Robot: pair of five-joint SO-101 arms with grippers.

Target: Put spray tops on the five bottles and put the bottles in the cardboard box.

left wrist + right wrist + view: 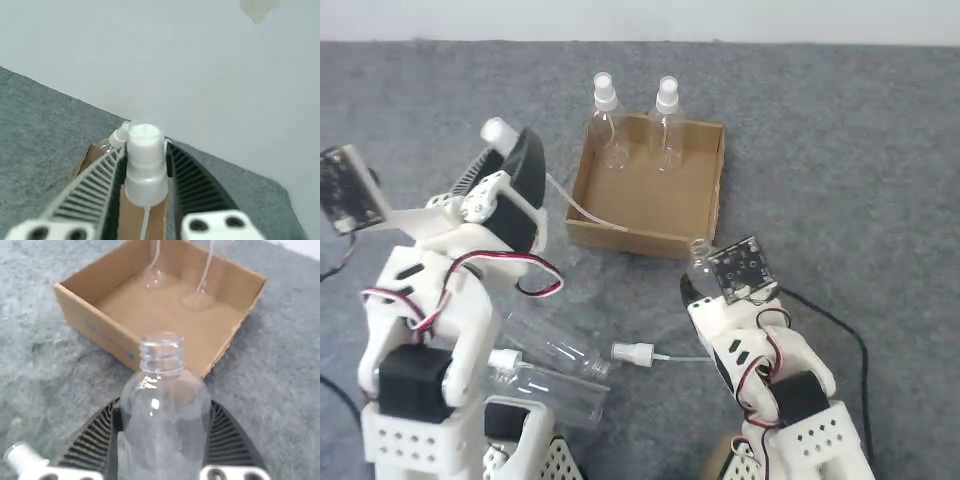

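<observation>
Two capped bottles are stood upright inside the cardboard box, side by side against its far wall, each with a white spray top fitted. Their clear bases are seen on the box floor in the right wrist view.

The left claw is raised beside the box's left wall and is clamped on a spray top. This is seen closely in the left wrist view, where the white spray top is pinched between the two jaws of the left claw. Its thin dip tube is trailed down across the box's near left corner.

The right claw is held just in front of the box's near wall and is closed around an open bottle. In the right wrist view the open bottle is gripped by its body between the jaws of the right claw, its bare threaded neck pointed toward the cardboard box.

Two more bottles are laid on their sides on the grey bench between the arms: a far lying bottle and a near lying bottle. A loose spray top is laid just beside them, its tube pointed toward the right arm.
</observation>
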